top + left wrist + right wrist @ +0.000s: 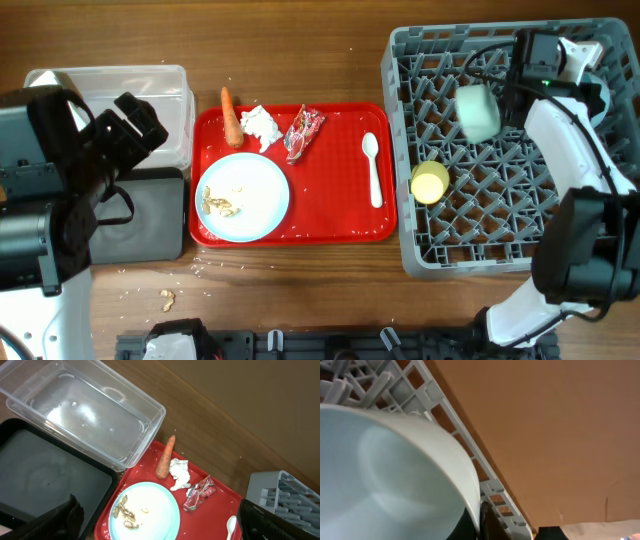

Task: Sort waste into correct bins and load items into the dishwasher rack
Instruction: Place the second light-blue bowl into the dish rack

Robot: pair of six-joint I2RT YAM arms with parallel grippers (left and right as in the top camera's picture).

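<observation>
My right gripper (505,95) (479,520) is shut on the rim of a pale blue-green bowl (478,112) (395,470), held over the grey dishwasher rack (590,250). A yellow cup (430,182) lies in the rack. The carrot (231,115) (166,456), tissue (260,124) (180,472), wrapper (303,132) (199,492), white spoon (372,168) and pale blue plate (255,190) (160,510) with crumbs (222,203) sit on the red tray (340,220). My left gripper (140,125) (157,522) is open and empty, above the clear tub (175,75) (85,410) and black tray (150,215) (45,475). A second bowl is not in view.
A few crumbs (167,298) lie on the wooden table in front of the black tray. The rack's corner also shows in the left wrist view (285,492). Both bins look empty.
</observation>
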